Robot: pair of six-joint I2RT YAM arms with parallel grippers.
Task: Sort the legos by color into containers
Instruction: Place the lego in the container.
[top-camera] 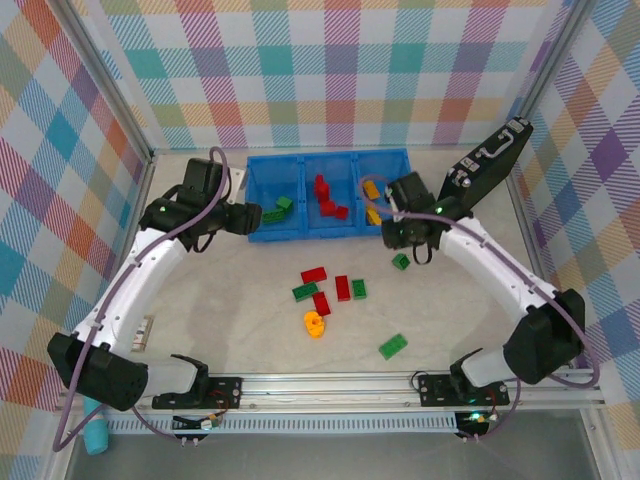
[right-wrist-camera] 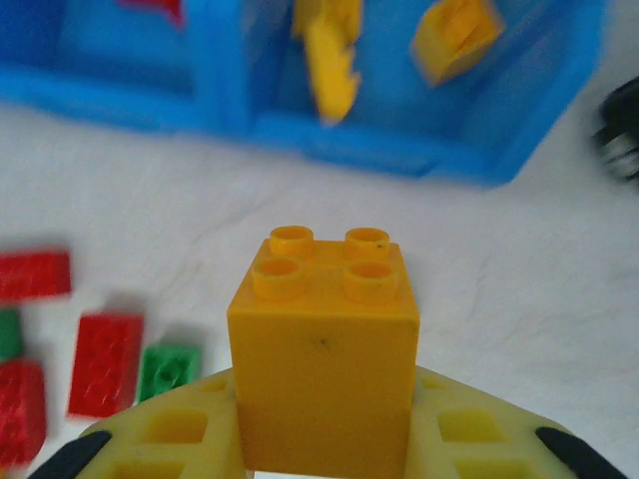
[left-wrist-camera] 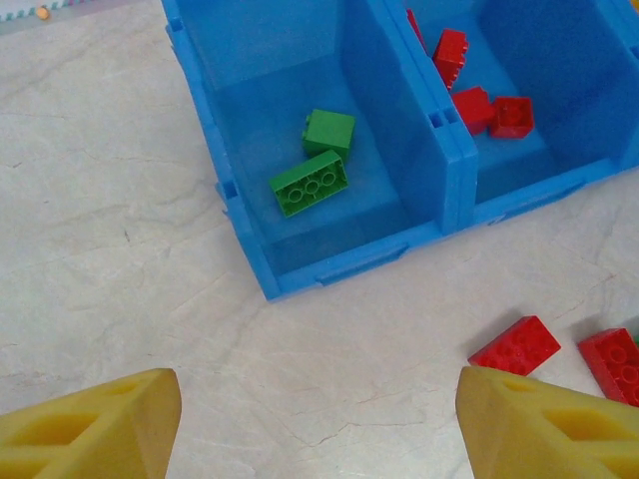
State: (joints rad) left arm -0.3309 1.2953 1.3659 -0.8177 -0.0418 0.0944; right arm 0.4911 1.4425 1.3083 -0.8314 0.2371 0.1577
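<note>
Near bin (top-camera: 300, 236), right gripper (right-wrist-camera: 324, 454) holds lego (right-wrist-camera: 324, 344), apparently aloft.

One blue bin (top-camera: 325, 155) at the far side, three compartments in a row. Left compartment (left-wrist-camera: 260, 90): two green bricks (left-wrist-camera: 328, 130) (left-wrist-camera: 310, 184). Middle compartment (left-wrist-camera: 559, 60): three red bricks (left-wrist-camera: 449, 55) (left-wrist-camera: 471, 106) (left-wrist-camera: 511, 116) for certain, and a red sliver at its left wall I can't call. Right compartment (right-wrist-camera: 539, 90): at least three yellow-orange bricks (right-wrist-camera: 329, 60) (right-wrist-camera: 454, 35). Out on the table, four loose green ones (top-camera: 305, 291) (top-camera: 359, 288) (top-camera: 400, 261) (top-camera: 393, 346), three loose red ones (top-camera: 314, 274) (top-camera: 342, 288) (top-camera: 321, 303) and a single loose yellow-orange one (top-camera: 315, 324). One more yellow-orange brick (right-wrist-camera: 324, 339) sits in the right gripper (right-wrist-camera: 324, 434). One black case (top-camera: 495, 150), far right. Two arms (top-camera: 150, 270) (top-camera: 500, 270).
</note>
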